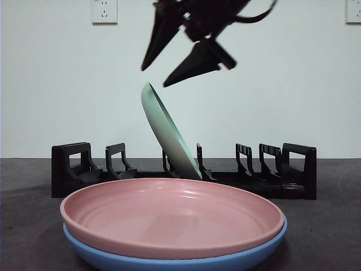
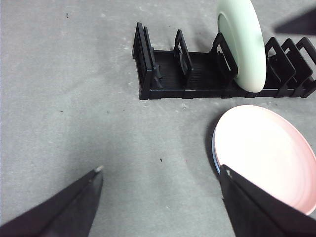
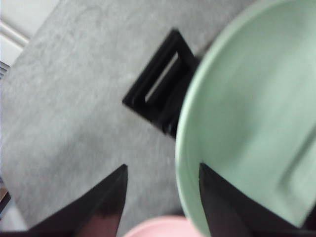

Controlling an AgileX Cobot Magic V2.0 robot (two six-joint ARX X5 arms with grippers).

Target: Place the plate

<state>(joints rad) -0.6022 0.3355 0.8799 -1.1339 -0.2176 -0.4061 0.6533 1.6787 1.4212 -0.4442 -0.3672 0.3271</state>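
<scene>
A pale green plate (image 1: 169, 132) stands tilted in a middle slot of the black dish rack (image 1: 70, 169). It also shows in the left wrist view (image 2: 242, 44) and fills much of the right wrist view (image 3: 247, 98). My right gripper (image 1: 154, 77) hangs just above the plate's top rim, jaws open and holding nothing. In its own view the right gripper (image 3: 163, 167) has the rim beside one jaw. My left gripper (image 2: 161, 169) is open and empty over bare table, in front of the rack (image 2: 168, 74).
A pink plate (image 1: 169, 217) lies stacked on a blue plate (image 1: 169, 262) in front of the rack. The stack also shows in the left wrist view (image 2: 269, 153). The rack's other slots hold nothing. Grey table (image 2: 74, 98) spreads beside the rack.
</scene>
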